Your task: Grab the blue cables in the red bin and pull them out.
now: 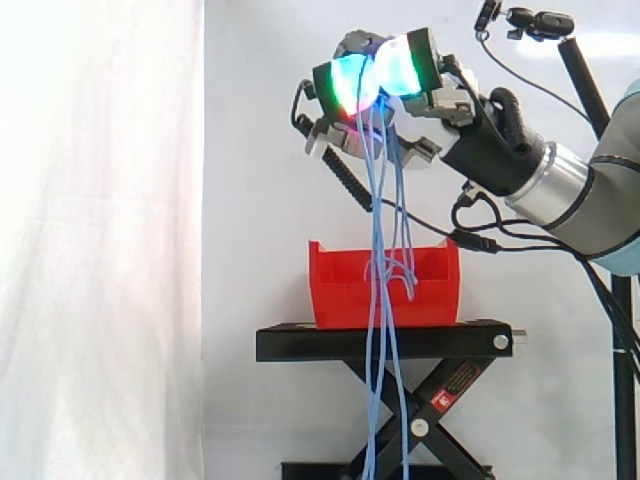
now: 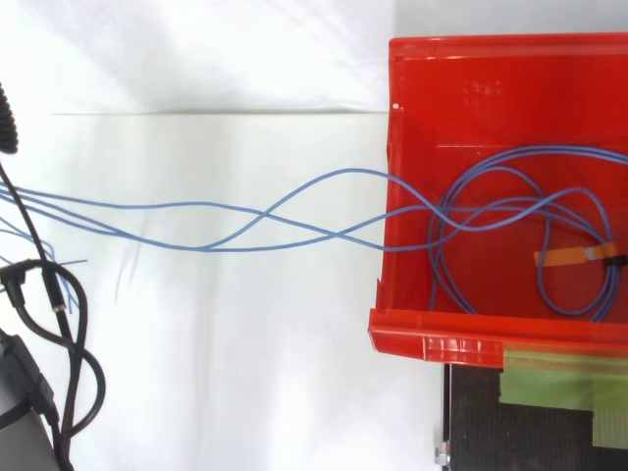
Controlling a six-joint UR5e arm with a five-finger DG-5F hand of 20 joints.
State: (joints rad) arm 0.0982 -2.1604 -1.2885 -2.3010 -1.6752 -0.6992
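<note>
The black stand sat well below the hand, carrying the red bin well off to one side of it. The hand was raised high, its glowing fingertips pinched on the blue cables, evidently to draw them upward. From that grip the cables hung down. Some loops lay in the bin and others trailed past its wall, so the pull looked unfinished.
</note>
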